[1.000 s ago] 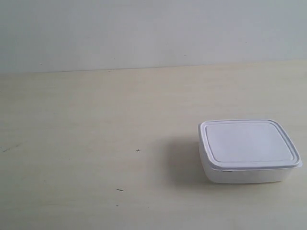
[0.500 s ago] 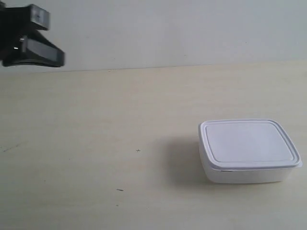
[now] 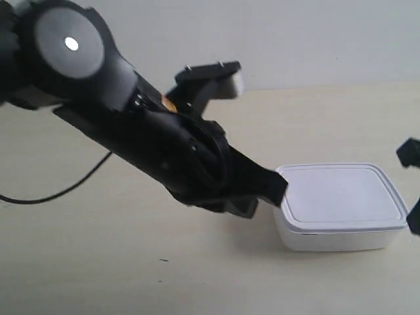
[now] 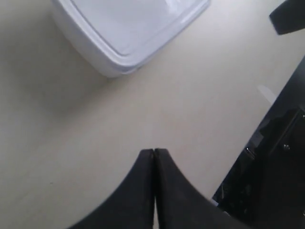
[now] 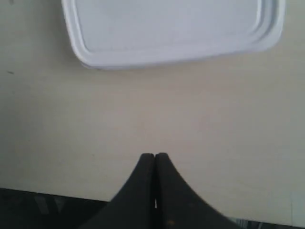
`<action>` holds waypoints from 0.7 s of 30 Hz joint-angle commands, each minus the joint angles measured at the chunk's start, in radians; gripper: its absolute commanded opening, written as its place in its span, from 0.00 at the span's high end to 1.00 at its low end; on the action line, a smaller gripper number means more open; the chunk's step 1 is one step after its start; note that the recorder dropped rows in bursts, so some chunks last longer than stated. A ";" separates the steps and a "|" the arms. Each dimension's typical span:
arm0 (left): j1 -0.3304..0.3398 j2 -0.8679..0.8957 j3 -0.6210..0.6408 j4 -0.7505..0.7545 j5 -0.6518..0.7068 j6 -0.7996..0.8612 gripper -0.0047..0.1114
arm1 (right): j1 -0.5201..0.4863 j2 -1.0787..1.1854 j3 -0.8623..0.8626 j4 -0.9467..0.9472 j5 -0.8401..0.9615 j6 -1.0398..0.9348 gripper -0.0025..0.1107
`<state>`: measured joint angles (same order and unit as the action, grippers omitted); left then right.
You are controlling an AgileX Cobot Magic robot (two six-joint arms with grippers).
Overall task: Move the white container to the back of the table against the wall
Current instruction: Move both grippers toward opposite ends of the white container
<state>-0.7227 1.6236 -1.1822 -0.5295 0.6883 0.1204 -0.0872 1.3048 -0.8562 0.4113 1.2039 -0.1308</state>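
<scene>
In the wrist views alone, left hand [image 4: 154, 151] and right hand [image 5: 155, 155] appear pinched closed.

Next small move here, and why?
Probably open the left gripper. Its fingers are shut and short of the container, not touching it. The right gripper is shut and short of it too. The container lies far from the wall, so a grasp looks needed first.

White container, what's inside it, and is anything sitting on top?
The white container has its lid on, and the lid looks bare. The opaque lid and walls hide whatever is inside, so its contents cannot be seen.
</scene>
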 commanded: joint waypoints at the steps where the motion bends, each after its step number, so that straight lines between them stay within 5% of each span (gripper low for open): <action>1: -0.090 0.064 -0.006 -0.023 -0.053 -0.024 0.96 | -0.004 0.000 0.150 0.001 -0.135 -0.045 0.98; 11: -0.195 0.241 -0.053 -0.081 -0.159 -0.024 0.96 | -0.004 0.005 0.211 -0.029 -0.256 -0.053 0.98; 21: -0.206 0.415 -0.235 -0.083 -0.164 -0.028 0.96 | -0.004 0.149 0.211 -0.028 -0.344 -0.051 0.98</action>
<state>-0.9251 2.0098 -1.3875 -0.6084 0.5422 0.0996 -0.0872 1.4242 -0.6460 0.3866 0.9025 -0.1724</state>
